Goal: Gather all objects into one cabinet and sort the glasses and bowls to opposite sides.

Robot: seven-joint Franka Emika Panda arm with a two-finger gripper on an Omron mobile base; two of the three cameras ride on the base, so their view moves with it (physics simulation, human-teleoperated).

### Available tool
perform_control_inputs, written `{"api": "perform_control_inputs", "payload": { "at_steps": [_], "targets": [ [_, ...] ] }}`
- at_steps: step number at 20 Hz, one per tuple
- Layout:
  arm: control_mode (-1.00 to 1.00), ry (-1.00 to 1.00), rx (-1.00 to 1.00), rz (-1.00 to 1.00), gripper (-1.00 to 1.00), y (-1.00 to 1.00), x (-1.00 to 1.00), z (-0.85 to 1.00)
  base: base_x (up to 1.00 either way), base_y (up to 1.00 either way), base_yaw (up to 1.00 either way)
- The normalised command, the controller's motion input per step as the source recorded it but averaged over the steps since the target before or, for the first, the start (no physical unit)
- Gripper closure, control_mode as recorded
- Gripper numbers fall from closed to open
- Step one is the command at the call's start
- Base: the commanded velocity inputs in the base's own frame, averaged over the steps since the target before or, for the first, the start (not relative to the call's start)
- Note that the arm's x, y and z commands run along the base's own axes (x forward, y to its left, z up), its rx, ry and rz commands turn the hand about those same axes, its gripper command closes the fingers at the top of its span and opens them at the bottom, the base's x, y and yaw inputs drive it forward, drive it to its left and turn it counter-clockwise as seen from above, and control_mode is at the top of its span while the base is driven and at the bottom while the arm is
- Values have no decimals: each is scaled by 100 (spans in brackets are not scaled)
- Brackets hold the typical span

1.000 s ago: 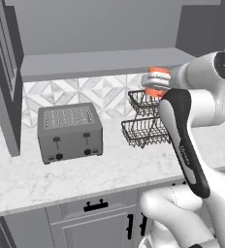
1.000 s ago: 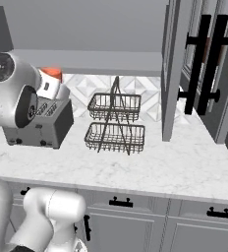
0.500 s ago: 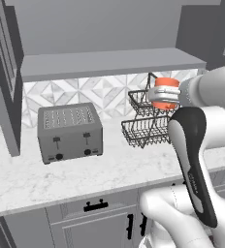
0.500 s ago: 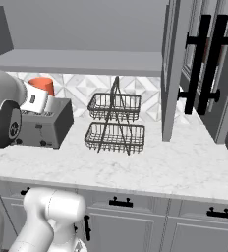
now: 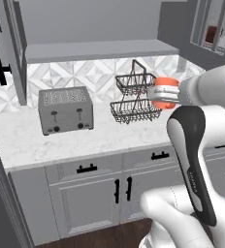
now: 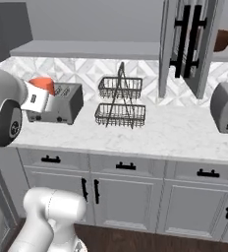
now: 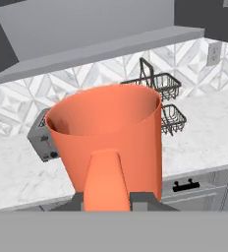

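My gripper point(image 5: 155, 93) is shut on a small orange-red rounded vessel point(image 5: 165, 92) and holds it in the air in front of the counter, level with the wire rack. In the right base view the vessel point(image 6: 42, 84) sits on top of the hand point(image 6: 35, 100), in front of the toaster. In the hand view it point(image 7: 111, 128) is close up, open mouth upward, with my gripper point(image 7: 105, 199) on its handle. The open grey cabinet point(image 5: 100, 49) with its flat shelf point(image 6: 86, 48) is above the counter. A dark-brown wooden bowl point(image 6: 223, 39) rests in the compartment to the right, behind dark doors point(image 6: 185, 44).
A grey toaster point(image 5: 66, 110) stands on the marble counter point(image 5: 85, 140). A two-tier black wire basket rack point(image 5: 134, 99) stands to its right, also seen as the rack point(image 6: 121, 101). A microwave point(image 6: 227, 108) is at the far right. Drawers and doors run below.
The whole picture has shifted: the base has backed away and swung, so more counter and lower cabinets show. The vessel stays in my gripper, lower relative to the shelf.
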Motion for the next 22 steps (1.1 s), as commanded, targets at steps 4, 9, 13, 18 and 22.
{"api": "perform_control_inputs", "payload": {
  "at_steps": [4,9,13,18,22],
  "targets": [
    [100,0,0,0,100,0,0,0,-97,-34,-4],
    [100,0,0,0,100,0,0,0,-28,-95,-23],
    [100,0,0,0,100,0,0,0,0,-100,-21],
    [100,0,0,0,100,0,0,0,20,-100,-17],
    [100,0,0,0,100,0,0,0,39,-100,-12]
  ]
}}
